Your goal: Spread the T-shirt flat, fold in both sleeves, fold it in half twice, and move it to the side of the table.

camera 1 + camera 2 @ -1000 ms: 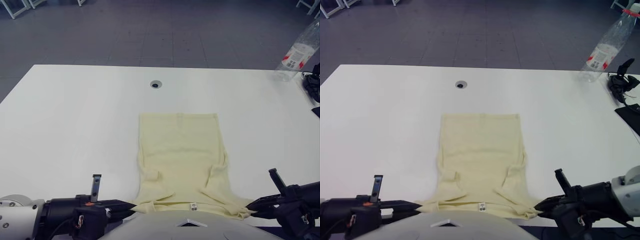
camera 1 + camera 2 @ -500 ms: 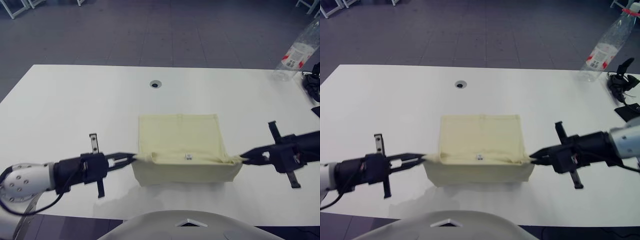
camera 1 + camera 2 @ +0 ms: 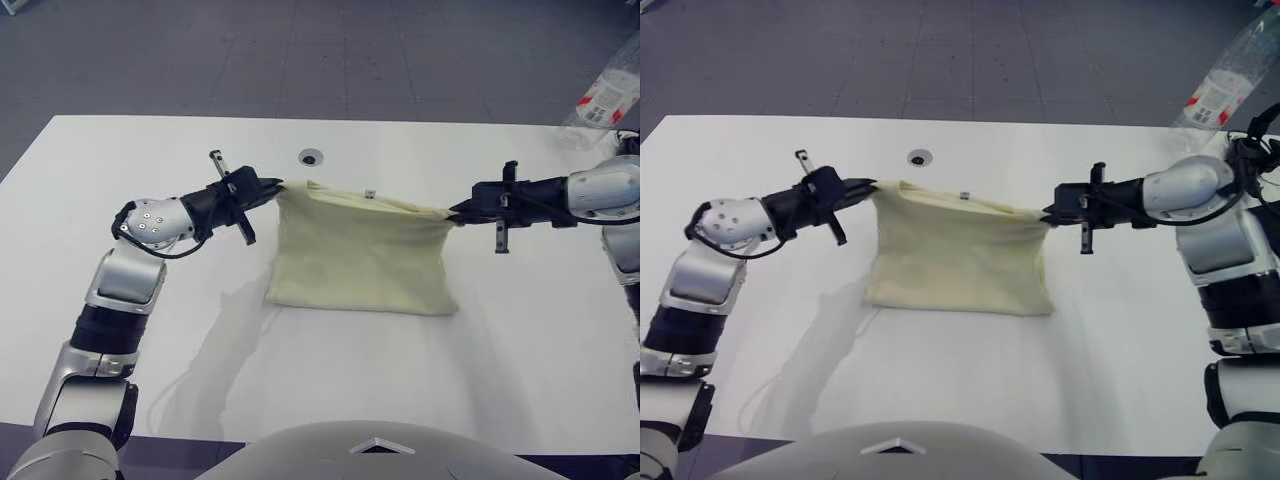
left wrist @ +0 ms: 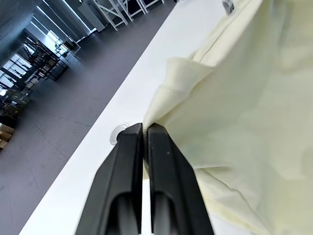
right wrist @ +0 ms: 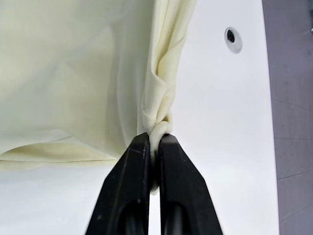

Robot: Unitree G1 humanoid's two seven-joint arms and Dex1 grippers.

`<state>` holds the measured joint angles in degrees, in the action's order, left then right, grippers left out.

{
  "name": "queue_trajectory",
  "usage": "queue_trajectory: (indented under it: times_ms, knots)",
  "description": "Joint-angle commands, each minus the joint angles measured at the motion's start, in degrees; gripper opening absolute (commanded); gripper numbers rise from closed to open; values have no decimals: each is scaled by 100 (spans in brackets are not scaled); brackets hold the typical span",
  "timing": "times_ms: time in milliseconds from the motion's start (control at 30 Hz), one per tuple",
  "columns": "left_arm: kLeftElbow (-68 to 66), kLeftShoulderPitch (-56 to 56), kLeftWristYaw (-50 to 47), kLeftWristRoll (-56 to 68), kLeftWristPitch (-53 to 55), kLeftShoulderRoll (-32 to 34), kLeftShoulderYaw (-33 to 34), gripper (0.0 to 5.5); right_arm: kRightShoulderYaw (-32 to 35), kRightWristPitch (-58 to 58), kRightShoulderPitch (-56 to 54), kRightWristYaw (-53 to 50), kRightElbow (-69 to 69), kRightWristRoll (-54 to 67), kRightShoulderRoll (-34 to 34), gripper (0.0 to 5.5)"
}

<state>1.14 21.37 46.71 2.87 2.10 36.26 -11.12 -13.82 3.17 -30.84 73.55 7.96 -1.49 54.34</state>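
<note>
I have the T-shirt (image 3: 360, 255) strung between left pincer (image 3: 274, 187) and right pincer (image 3: 453, 212), both clamped on its corners, just my side of the cable hole (image 3: 312, 157). Its lower fold rests on the bench (image 3: 300, 370).

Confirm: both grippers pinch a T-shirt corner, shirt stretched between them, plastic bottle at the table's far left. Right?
No. The right eye view shows the bottle at the table's far right. Otherwise correct: left gripper and right gripper each pinch a corner of the T-shirt, stretched between them.
</note>
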Motion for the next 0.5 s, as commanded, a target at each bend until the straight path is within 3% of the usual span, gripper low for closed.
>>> queue_trajectory:
  times_ms: [33, 233, 500]
  knots:
    - [-468, 108, 138, -276, -192, -182, -331, 0, -223, 140, -48, 146, 288, -154, -151, 4]
    - [-636, -65, 181, -414, -374, -215, -436, 0, -360, 253, 14, 422, 292, -127, -254, 4]
    - [-1060, 17, -252, -605, -407, -516, -377, 0, -366, 160, -195, -60, 942, -342, -757, 4]
